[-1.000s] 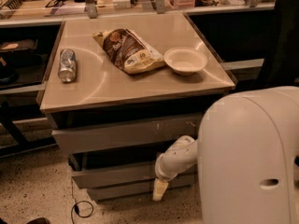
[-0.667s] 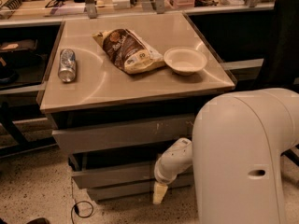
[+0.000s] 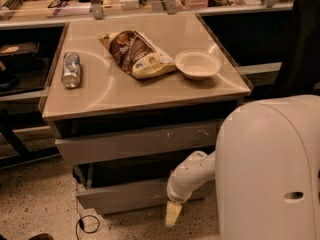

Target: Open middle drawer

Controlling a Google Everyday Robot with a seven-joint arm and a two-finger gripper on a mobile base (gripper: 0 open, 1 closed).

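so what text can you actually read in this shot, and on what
Brown and cream crinkled snack bag: printing, too blurred to read.
Silver metal can lying on its side: label unreadable.
Round white bowl: none.
Robot's jaws, low before the plain grey drawer front: no text.

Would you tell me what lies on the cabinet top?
Can, snack bag and white bowl; anything under the bag is covered. The end effector hangs before the lower drawer.

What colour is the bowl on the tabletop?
Cream-white bowl, camera view; the claw points down near the floor.
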